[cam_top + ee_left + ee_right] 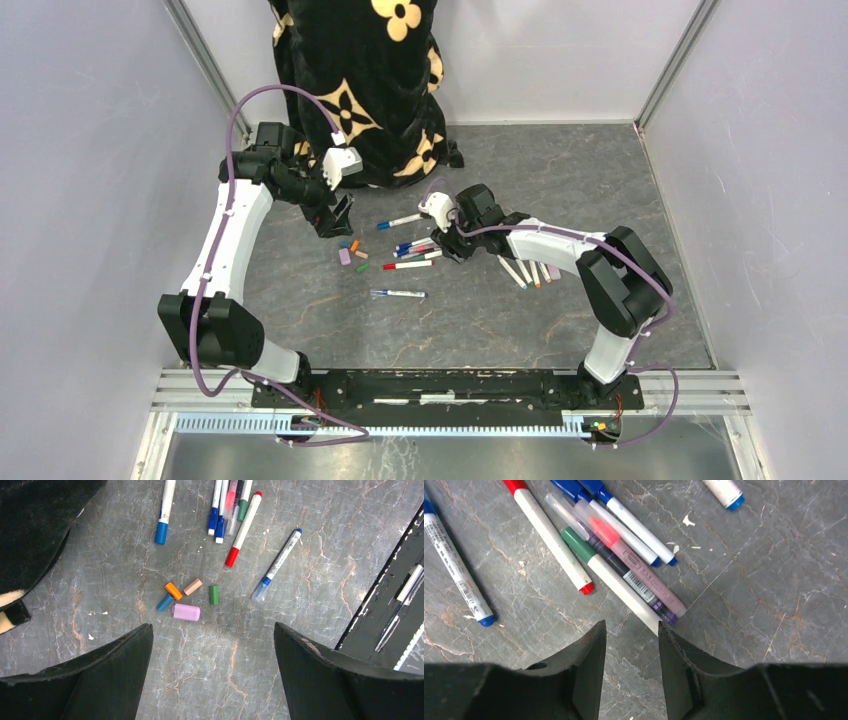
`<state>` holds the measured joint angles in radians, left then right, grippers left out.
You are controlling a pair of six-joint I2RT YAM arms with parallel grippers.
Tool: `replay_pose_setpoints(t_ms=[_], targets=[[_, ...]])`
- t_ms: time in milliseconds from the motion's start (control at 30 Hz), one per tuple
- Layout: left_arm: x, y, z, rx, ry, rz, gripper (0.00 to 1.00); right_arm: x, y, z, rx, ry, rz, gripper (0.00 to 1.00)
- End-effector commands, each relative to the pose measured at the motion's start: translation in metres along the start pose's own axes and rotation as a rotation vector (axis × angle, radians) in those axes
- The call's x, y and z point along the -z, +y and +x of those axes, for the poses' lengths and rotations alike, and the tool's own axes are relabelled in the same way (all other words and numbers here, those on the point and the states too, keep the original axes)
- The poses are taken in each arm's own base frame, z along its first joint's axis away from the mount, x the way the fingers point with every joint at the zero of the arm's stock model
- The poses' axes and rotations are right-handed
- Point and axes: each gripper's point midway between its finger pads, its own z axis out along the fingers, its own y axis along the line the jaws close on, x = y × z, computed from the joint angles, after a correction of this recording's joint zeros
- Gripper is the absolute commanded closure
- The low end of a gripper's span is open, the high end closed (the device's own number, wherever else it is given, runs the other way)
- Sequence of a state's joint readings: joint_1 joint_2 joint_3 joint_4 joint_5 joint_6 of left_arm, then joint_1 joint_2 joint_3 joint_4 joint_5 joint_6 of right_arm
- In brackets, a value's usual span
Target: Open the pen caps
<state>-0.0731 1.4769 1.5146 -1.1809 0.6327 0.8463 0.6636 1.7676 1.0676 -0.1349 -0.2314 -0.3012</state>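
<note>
Several loose pen caps lie together on the grey mat (470, 320): pink (186, 612), orange (173, 590), blue (165, 602), peach (192, 586) and green (214, 594); they also show in the top view (350, 251). A bunch of capped pens (415, 250) lies just right of them, among them a green-capped pen (621, 584) and a red-capped pen (549, 535). My left gripper (212, 630) is open and empty, hovering just short of the caps. My right gripper (631, 627) is open with a narrow gap, empty, and its right fingertip (664, 630) is at the white end of the green-capped pen.
A single blue-ended pen (398, 293) lies nearer the bases and another (405, 220) lies farther back. Several more pens (530, 272) lie under the right arm. A black cloth with a cream flower pattern (370, 80) is heaped at the back left.
</note>
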Motion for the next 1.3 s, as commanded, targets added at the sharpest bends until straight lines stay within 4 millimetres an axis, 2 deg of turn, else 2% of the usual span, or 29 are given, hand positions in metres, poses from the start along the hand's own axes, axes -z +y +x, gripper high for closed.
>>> replay_pose_setpoints(t_ms=[0, 167, 367, 700, 833, 933, 1000, 1267], targets=[[0.002, -0.003, -0.004, -0.028, -0.026, 0.021, 0.05, -0.002, -0.012, -0.027, 0.030, -0.072, 0.028, 0.52], [0.003, -0.002, -0.003, -0.029, -0.019, 0.012, 0.05, -0.019, -0.012, -0.013, 0.014, -0.034, 0.014, 0.53], [0.004, -0.002, -0.002, -0.039, -0.016, 0.007, 0.05, -0.022, -0.008, 0.005, -0.001, 0.000, 0.015, 0.57], [-0.002, -0.007, 0.003, -0.028, -0.008, 0.051, 0.05, -0.003, 0.021, 0.048, -0.062, 0.005, 0.012, 0.66], [-0.002, -0.013, 0.003, -0.035, -0.017, 0.074, 0.05, 0.004, 0.028, 0.059, -0.067, 0.008, 0.016, 0.77], [-0.005, -0.021, 0.006, -0.049, -0.027, 0.109, 0.04, 0.011, 0.032, 0.054, -0.072, -0.016, 0.001, 0.92], [-0.007, -0.027, 0.010, -0.071, -0.034, 0.132, 0.03, 0.017, 0.034, 0.043, -0.072, -0.052, -0.009, 1.00], [-0.012, -0.057, 0.015, -0.206, -0.117, 0.257, 0.03, 0.046, 0.044, -0.007, -0.050, -0.142, -0.100, 1.00]])
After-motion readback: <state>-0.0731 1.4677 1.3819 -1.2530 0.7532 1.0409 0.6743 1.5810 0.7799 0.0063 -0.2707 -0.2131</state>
